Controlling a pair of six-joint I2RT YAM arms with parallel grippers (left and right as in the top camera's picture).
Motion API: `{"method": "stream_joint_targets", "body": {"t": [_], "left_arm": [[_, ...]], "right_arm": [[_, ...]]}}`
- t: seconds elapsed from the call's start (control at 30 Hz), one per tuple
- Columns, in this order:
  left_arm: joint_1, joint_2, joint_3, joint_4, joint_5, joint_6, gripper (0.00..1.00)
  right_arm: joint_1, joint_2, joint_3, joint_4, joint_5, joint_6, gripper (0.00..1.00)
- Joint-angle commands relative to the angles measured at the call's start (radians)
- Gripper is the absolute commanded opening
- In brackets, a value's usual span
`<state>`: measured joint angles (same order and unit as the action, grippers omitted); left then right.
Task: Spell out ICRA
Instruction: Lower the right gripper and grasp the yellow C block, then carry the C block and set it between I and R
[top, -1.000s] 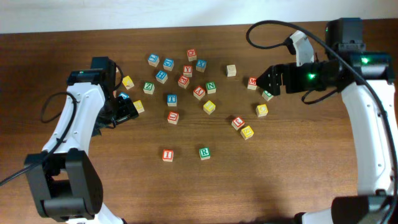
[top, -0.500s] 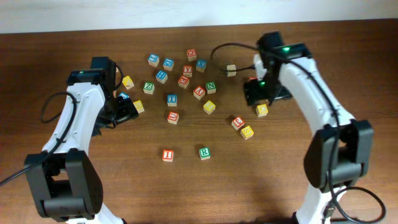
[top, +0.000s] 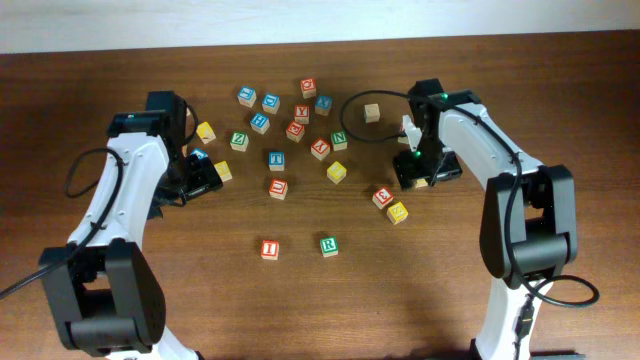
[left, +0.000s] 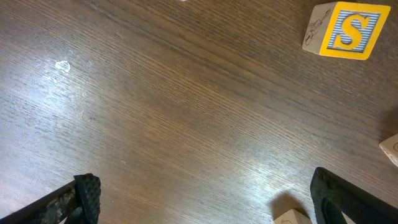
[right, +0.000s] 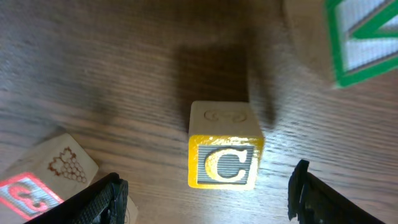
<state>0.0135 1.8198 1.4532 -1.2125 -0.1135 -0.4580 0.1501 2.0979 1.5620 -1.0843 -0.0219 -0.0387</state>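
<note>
Jaws on the left gripper (left: 204, 190) are gaping. Those on the right gripper (right: 207, 186) are straddling the yellow C cube (right: 225, 163) — apart.

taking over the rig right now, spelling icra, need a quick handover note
Left gripper: open, empty, over bare table near the yellow S cube.
Right gripper: open, fingers either side of the yellow C cube, not gripping it yet.
Done: red I cube and green R cube sit in a front row with a gap between them.
Left: grasp C and set it in that gap, then add the red A cube after R. I cannot pick it out among the loose cubes behind.
</note>
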Motion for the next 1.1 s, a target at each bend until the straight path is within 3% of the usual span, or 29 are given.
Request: {"method": "stream_joint_targets", "body": {"t": [0.0,0.1,0.27,0.5,0.63,0.7,0.87,1.07], "left_arm": [[0.003,0.003,0.001,0.000,-0.014,-0.013,0.99],[0.002,0.003,0.001,0.000,-0.014,-0.013,0.99],[0.002,0.003,0.001,0.000,-0.014,-0.013,0.99],[0.002,0.003,0.001,0.000,-0.014,-0.013,1.00],[0.002,0.003,0.001,0.000,-0.014,-0.013,0.99],[0.003,0.003,0.001,0.000,-0.014,-0.013,0.99],[0.002,0.003,0.001,0.000,-0.014,-0.013,0.99],[0.002,0.003,0.001,0.000,-0.014,-0.013,0.99]], "right_arm": [[-0.008,0.006,-0.013,0.034,-0.056,-0.033,0.76],[-0.014,0.021,-0.013,0.081,-0.046,-0.031,0.75],[-0.040,0.054,-0.013,0.095,-0.050,0.006,0.50],[-0.039,0.054,-0.011,0.106,-0.082,0.021,0.37],[-0.040,0.053,-0.011,0.109,-0.117,0.021,0.21],[-0.039,0.053,-0.008,0.105,-0.117,0.021,0.20],[-0.039,0.050,0.150,-0.059,-0.119,0.021,0.18],[-0.032,0.014,0.486,-0.419,-0.241,0.014,0.20]]}}
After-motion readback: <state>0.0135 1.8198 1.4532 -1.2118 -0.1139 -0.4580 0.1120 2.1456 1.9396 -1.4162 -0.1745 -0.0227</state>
